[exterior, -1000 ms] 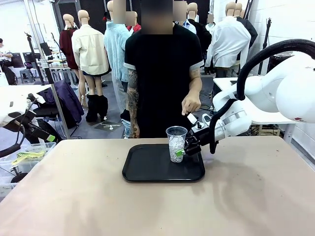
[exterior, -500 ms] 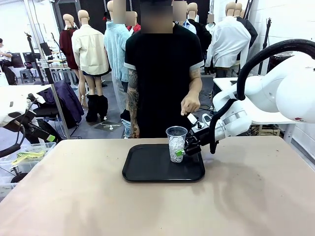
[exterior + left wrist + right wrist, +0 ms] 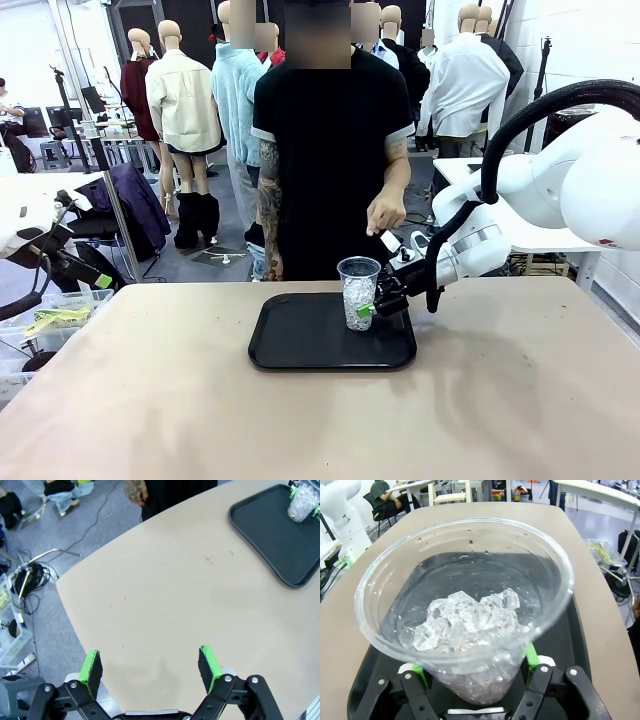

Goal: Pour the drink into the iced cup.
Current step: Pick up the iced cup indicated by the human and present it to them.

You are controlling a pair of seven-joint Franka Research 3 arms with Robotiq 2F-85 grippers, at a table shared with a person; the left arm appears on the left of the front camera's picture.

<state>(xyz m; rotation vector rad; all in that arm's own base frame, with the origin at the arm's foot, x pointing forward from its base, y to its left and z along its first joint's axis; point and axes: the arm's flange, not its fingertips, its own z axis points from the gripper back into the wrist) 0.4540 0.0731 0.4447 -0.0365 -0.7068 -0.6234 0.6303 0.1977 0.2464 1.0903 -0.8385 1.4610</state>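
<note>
A clear plastic iced cup [image 3: 359,290] holding white ice cubes stands on the right part of a black tray [image 3: 300,345] at the table's far middle. My right gripper [image 3: 368,310] is shut on the cup's lower part. In the right wrist view the iced cup [image 3: 465,625] sits between the right gripper's [image 3: 475,662] green pads, over the tray [image 3: 565,640]. The left gripper [image 3: 149,664] hangs open over the table's left edge, holding nothing, with the tray [image 3: 270,530] and cup [image 3: 302,505] far off. The dark drink is out of view.
A person in a black shirt stands at the far side just behind the tray, one hand [image 3: 385,212] held above my right gripper. A bin of clutter [image 3: 50,320] sits off the table's left. Cables [image 3: 25,580] lie on the floor.
</note>
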